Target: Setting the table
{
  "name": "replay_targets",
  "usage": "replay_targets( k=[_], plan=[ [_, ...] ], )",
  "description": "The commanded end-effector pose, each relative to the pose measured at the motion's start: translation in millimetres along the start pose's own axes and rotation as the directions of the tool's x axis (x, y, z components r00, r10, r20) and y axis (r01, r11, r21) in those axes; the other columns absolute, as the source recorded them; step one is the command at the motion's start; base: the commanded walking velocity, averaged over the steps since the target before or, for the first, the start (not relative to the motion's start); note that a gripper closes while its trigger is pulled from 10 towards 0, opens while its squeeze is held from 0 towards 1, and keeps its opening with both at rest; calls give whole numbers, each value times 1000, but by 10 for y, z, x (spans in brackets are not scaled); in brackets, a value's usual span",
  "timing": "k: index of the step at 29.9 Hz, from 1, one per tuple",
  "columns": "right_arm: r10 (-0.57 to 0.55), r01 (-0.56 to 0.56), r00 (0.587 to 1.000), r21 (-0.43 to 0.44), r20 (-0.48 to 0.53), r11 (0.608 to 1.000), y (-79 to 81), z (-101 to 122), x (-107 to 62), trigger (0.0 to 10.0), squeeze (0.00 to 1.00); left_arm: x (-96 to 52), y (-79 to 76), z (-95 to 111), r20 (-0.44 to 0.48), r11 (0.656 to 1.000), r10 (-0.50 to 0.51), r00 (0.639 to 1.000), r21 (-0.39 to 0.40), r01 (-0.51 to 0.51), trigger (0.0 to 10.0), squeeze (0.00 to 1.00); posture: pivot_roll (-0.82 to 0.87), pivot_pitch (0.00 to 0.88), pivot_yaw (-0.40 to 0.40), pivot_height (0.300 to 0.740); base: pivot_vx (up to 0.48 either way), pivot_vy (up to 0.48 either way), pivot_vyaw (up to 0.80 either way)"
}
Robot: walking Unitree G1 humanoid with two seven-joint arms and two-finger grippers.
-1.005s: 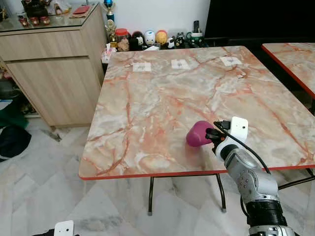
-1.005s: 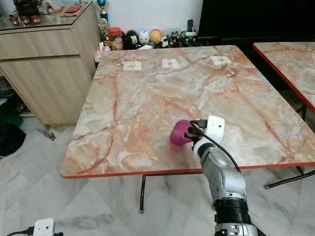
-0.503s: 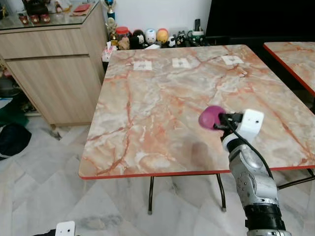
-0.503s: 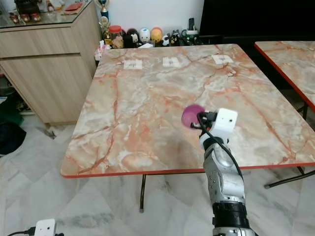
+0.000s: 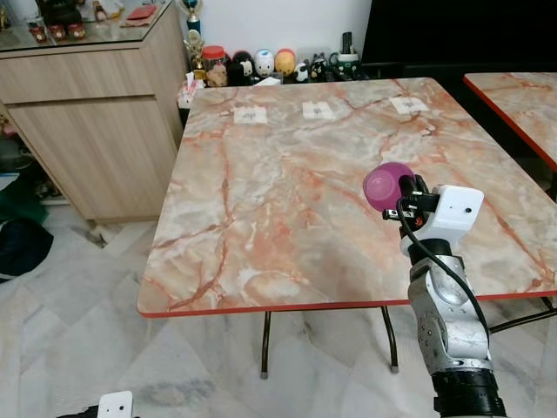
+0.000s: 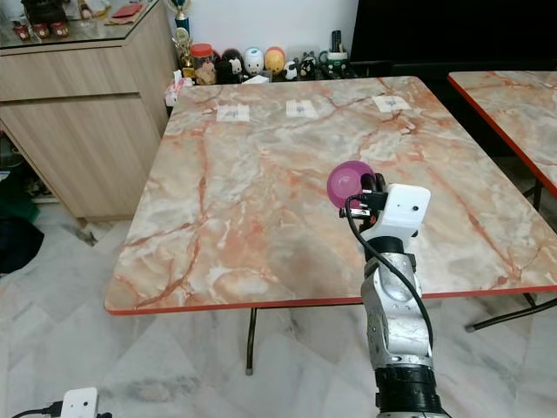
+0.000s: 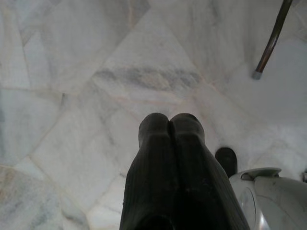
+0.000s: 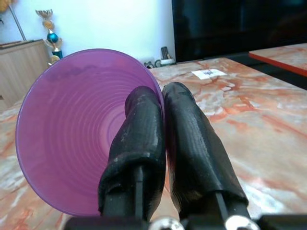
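Right wrist view puts us right on the action: the right gripper (image 8: pixel 163 103) is clamped on the rim of a purple cup (image 8: pixel 76 129), one black finger (image 8: pixel 136 139) inside the mouth and the other against the outside wall, with only the thin rim between them. The cup is tipped on its side, its open mouth facing the camera.

From the head camera, the cup (image 5: pixel 387 185) is held above the marble table (image 5: pixel 261 192), over the part nearer the right edge and about midway between the near and far edges. It is clear of the tabletop. The silver right arm rises from below the near edge, its white wrist block just to the right of the cup.

Three small white paper labels (image 5: pixel 318 111) lie in a row near the far edge. Beyond that edge stands a line of small figurines and jars (image 5: pixel 261 65), and a wooden cabinet (image 5: pixel 96 122) stands off the far left corner. A second table's red-trimmed corner (image 5: pixel 513 104) shows off the right edge.

Down low, the left gripper (image 7: pixel 169 125) hangs over the pale tiled floor (image 7: pixel 72 72), its two fingers pressed together with nothing between them.
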State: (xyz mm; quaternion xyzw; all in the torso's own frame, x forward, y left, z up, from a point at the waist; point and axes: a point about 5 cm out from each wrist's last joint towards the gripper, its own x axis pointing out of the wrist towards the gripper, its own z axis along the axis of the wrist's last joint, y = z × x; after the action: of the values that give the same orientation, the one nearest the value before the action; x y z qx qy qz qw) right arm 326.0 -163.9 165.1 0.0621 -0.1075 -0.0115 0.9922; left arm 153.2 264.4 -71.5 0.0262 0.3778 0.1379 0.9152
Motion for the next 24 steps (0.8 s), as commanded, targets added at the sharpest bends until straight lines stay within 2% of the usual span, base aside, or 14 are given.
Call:
replay_targets(
  k=[1,24],
  plan=[
    [-2,2,999,-9,35,1000,-8,66,19,10000,0,-16,-5,-53,-20,1000,0,1000,9,0,10000,0,14,33,17,740,0,-472,0],
    [-19,20,999,-13,48,1000,-13,56,40,10000,0,-8,8,-35,-20,1000,-9,1000,25,9,10000,0,3,0,27,740,0,-469,0]
  ],
)
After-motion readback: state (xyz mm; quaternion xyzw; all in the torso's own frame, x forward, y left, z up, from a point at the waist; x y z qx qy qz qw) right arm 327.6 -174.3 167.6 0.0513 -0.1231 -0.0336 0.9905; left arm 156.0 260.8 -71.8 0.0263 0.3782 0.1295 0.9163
